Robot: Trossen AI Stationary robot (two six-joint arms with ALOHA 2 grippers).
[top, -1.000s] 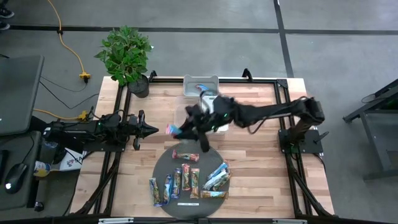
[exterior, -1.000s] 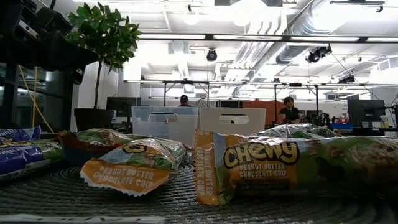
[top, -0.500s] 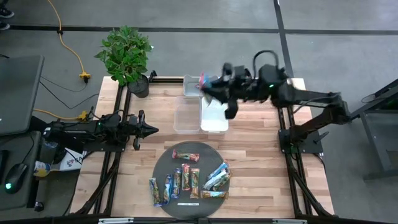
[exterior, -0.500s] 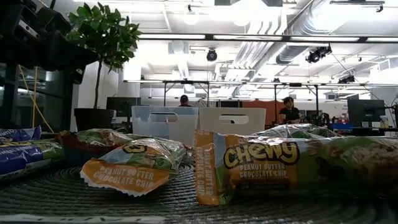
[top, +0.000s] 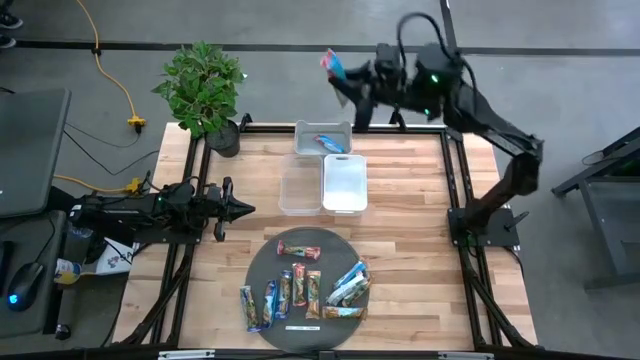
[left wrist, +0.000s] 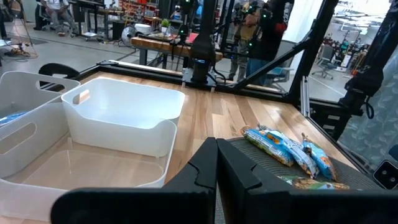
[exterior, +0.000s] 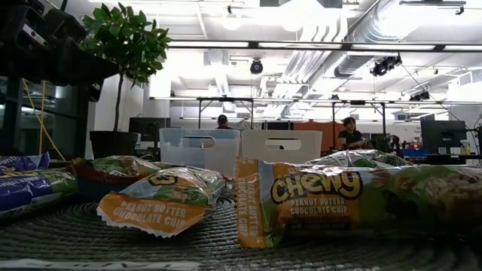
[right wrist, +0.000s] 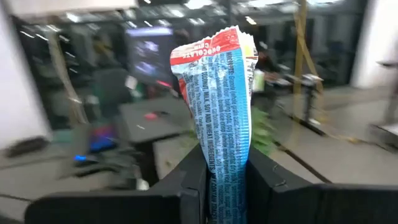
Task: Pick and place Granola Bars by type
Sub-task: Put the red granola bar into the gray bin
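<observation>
Nearest, well on the near side of the white tub (top: pixel 344 184), lies the round dark mat (top: pixel 262 275) with the unsorted granola bars (top: pixel 310 290) on it: nine or ten of them, as far as I can count, in blue, red, green and orange-brown wrappers, none yet picked. The low view shows two of the orange-brown ones (exterior: pixel 301 199) lying flat on the mat.

To the left of the white tub, level with it and well apart, the left gripper (top: pixel 245 209) waits with its fingers pressed together and nothing between them.

The white tub itself looks empty, and so does the clear tub (top: pixel 300 190) touching its left side.

Just beyond the white tub stands a third tub (top: pixel 322 140), and in it lies one blue bar (top: pixel 330 143), the only bar that looks sorted so far.

Farthest off, past that third tub and beyond the table's far edge as seen from above, the right gripper (top: pixel 345 80) is raised, its fingers narrowed on a blue-and-red wrapped bar (top: pixel 331 66). The right wrist view shows that bar (right wrist: pixel 224 99) standing upright, pinched at its lower end.

My judgement: the sorting is early, with one bar placed, one in the air and probably meant for the third tub, and the whole mat left to clear
</observation>
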